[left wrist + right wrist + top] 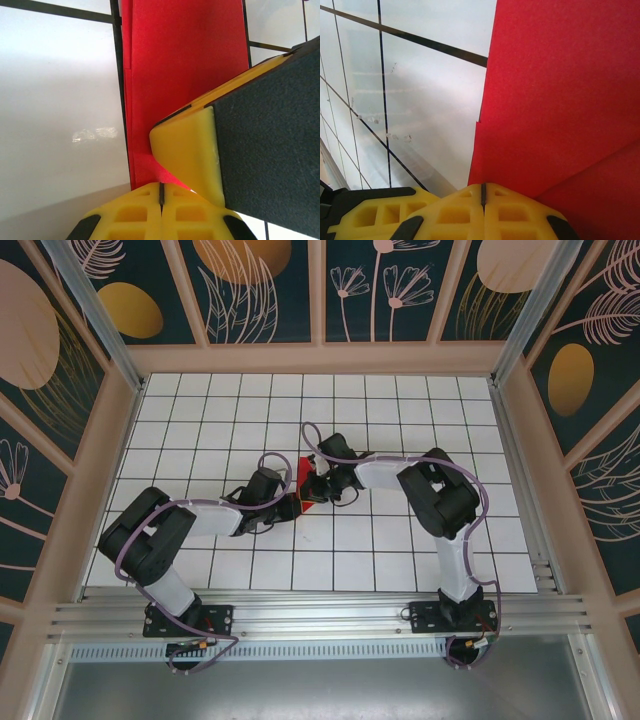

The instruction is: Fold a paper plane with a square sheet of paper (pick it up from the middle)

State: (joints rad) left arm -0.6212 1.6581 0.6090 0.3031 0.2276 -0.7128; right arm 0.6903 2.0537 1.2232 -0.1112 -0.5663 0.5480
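The left hand [161, 197] has its yellow fingers closed tight, tips at the near end of the red paper sheet [185, 75]. The right hand [483, 192] is closed likewise at the sheet's edge. Whether either pinches or only presses the sheet is unclear. The sheet is folded into overlapping layers with straight edges and lies mid-desk between both hands. The desk [400, 420] is glossy white with a black grid. Wood-framed teal wall panels [265, 290] with leaf prints surround it.
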